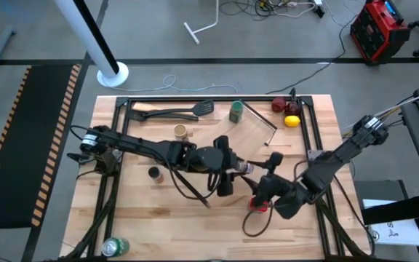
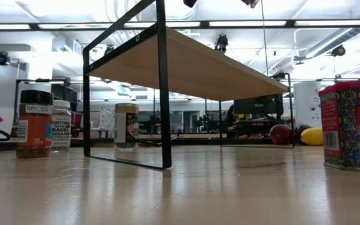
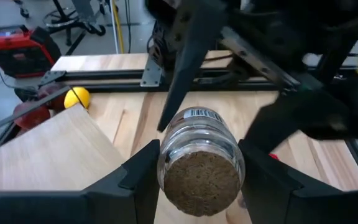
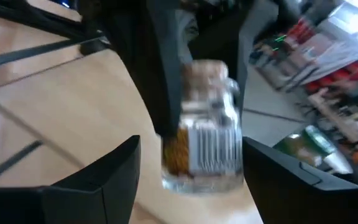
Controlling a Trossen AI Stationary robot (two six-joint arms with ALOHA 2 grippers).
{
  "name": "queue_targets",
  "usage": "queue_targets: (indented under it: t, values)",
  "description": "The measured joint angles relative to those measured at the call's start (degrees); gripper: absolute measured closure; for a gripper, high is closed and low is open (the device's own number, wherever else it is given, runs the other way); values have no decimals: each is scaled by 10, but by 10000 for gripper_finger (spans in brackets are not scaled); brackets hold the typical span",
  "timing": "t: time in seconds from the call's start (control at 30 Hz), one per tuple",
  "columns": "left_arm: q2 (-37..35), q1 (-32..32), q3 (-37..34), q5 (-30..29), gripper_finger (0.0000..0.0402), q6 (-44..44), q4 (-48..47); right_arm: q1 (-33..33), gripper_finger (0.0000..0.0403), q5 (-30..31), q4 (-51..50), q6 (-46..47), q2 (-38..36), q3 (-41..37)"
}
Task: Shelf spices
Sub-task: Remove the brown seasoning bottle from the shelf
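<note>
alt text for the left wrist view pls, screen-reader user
The left end effector holds a clear glass jar with a brown cork between its two dark fingers, above the pale wooden table. The pale wooden shelf board sits to one side, with a yellow lemon and dark red fruit beyond; the other dark arm crosses behind.

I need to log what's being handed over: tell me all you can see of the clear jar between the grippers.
The clear jar is see-through, closed with a brown cork, with a barcode label on its side. It is lifted off the table, lying roughly level. The left gripper has a finger against each side. The right gripper faces it, fingers spread either side without visible contact.
</note>
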Motion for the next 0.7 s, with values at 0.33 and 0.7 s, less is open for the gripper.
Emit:
queue_targets:
  t: [0.33, 0.7]
  values:
    - [1, 0, 0, 3, 234, -13, -1, -4, 172, 57, -61, -5, 76, 79]
    - [1, -2, 0, 1, 234, -26, 0, -5, 243, 54, -70, 6, 68, 79]
